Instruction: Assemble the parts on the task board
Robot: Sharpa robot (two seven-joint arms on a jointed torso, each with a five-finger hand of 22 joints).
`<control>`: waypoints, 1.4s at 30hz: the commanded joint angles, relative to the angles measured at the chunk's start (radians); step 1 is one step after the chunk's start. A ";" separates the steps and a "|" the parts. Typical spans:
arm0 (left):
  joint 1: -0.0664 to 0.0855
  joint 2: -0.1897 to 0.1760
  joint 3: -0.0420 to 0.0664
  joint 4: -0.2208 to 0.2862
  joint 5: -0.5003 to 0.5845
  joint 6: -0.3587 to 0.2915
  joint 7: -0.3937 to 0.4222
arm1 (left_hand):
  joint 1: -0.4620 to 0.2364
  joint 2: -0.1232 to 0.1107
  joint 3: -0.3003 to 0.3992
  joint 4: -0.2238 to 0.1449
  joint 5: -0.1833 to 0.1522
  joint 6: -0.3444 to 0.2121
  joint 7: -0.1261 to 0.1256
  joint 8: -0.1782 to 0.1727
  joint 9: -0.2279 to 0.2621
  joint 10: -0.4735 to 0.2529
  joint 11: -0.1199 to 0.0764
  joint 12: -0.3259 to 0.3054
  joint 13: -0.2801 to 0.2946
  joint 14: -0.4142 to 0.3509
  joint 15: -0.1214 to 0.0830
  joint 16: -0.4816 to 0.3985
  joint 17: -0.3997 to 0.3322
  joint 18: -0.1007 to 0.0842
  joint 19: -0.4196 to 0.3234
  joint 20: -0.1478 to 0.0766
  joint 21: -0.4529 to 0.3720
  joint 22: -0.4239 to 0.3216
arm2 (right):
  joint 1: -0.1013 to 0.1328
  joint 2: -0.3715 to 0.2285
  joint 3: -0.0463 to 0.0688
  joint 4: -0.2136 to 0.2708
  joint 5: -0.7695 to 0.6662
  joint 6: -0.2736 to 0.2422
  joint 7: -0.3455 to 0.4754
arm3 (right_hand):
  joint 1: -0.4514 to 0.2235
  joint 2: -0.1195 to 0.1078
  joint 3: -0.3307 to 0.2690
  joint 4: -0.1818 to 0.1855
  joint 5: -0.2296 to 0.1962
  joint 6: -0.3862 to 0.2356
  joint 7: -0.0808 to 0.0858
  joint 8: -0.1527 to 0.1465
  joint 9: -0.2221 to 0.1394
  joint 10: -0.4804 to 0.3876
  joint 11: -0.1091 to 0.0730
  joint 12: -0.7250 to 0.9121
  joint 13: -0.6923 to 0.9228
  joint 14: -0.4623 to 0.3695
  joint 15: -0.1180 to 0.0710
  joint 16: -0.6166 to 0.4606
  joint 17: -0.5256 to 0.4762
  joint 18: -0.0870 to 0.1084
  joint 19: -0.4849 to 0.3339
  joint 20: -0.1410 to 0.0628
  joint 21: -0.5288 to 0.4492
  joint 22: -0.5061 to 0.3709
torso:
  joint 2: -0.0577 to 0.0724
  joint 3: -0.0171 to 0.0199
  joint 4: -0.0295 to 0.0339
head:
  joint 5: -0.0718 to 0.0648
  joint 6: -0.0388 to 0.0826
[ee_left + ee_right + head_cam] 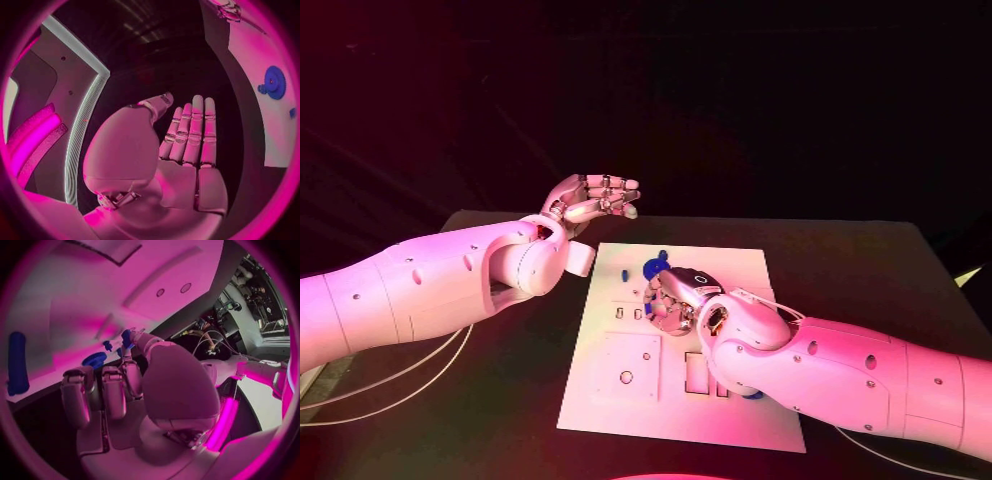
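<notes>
The white task board (733, 265) lies in the middle of the black table. My right hand (678, 295) hovers low over its upper middle with the fingers curled in. Small blue parts (655, 268) sit right beside its fingertips. In the right wrist view the thumb reaches to a small blue part (127, 337), and a blue disc (95, 360) lies just past the curled fingers (112, 390); whether anything is pinched is unclear. A blue gear (273, 82) rests on the board. My left hand (596, 200) is raised beyond the board's far left corner, holding nothing, its fingers (190, 130) straight.
A blue rod (17, 362) lies on the board near its edge, and a bit of blue (754, 395) shows under my right forearm. The board's near half (632, 370) has slots and holes. White cables (387, 385) trail off the table's left side.
</notes>
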 commanded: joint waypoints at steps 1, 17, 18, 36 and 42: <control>0.001 0.002 0.001 0.002 -0.003 0.008 0.005 | -0.004 0.008 0.000 0.001 -0.003 -0.005 0.035 0.003 0.001 -0.007 0.000 -0.002 0.001 -0.004 0.002 -0.006 -0.001 0.011 -0.007 0.000 0.004 0.000 | -0.005 0.004 -0.001 -0.004 -0.029 0.019 -0.007 | -0.012 -0.002 0.003 -0.001 0.004 0.003 0.001 0.004 0.015 0.001 0.009 -0.004 0.048 0.103 -0.002 -0.001 0.252 -0.007 0.105 -0.007 0.004 0.263 | 0.000 0.0009 -0.0010 | 0.003 -0.001; 0.001 0.002 0.001 -0.001 -0.004 0.013 0.001 | -0.004 0.008 0.000 0.001 -0.003 -0.005 0.035 0.003 0.001 -0.007 0.000 -0.002 0.001 -0.004 0.002 -0.006 -0.001 0.011 -0.007 0.000 0.004 0.000 | -0.009 0.005 -0.001 -0.011 -0.031 0.018 -0.004 | -0.033 -0.009 0.002 0.001 -0.008 -0.005 0.004 0.006 0.015 -0.001 0.011 -0.006 0.047 0.103 0.000 -0.002 0.251 -0.007 0.105 -0.006 0.004 0.263 | -0.001 0.0004 -0.0019 | 0.002 -0.004; 0.001 0.002 0.001 -0.001 -0.004 0.013 0.000 | -0.004 0.008 0.000 0.001 -0.003 -0.005 0.035 0.003 0.001 -0.007 0.000 -0.002 0.001 -0.004 0.002 -0.006 -0.001 0.011 -0.007 0.000 0.004 0.000 | -0.009 0.005 -0.001 -0.010 -0.031 0.019 -0.004 | -0.036 -0.011 0.001 0.001 -0.011 -0.007 0.004 0.006 0.015 -0.001 0.011 -0.006 0.046 0.103 0.000 -0.002 0.251 -0.007 0.105 -0.005 0.004 0.263 | -0.001 0.0004 -0.0024 | 0.003 -0.003; 0.001 0.002 0.001 -0.004 -0.004 0.016 0.000 | -0.006 0.008 -0.001 0.002 -0.003 -0.005 0.034 0.004 0.002 -0.007 -0.001 -0.001 0.001 -0.005 0.002 -0.006 -0.003 0.011 -0.009 0.001 0.004 -0.001 | -0.010 0.005 -0.001 -0.005 -0.029 0.029 -0.002 | -0.057 -0.028 -0.001 0.002 -0.025 -0.028 0.011 0.000 0.010 -0.013 0.017 -0.016 0.037 0.102 0.005 -0.003 0.247 -0.007 0.105 -0.002 0.004 0.263 | -0.001 -0.0001 -0.0012 | 0.002 -0.002; 0.001 0.002 0.001 -0.005 -0.004 0.016 0.000 | -0.006 0.008 -0.001 0.002 -0.003 -0.005 0.034 0.004 0.002 -0.007 -0.001 -0.001 0.001 -0.005 0.002 -0.006 -0.003 0.011 -0.009 0.001 0.004 -0.001 | -0.010 0.005 -0.001 -0.005 -0.027 0.039 0.000 | -0.064 -0.036 0.000 0.001 -0.030 -0.043 0.017 -0.007 0.005 -0.024 0.022 -0.026 0.028 0.101 0.009 -0.004 0.245 -0.007 0.105 0.001 0.004 0.263 | -0.001 0.0000 -0.0016 | 0.002 -0.003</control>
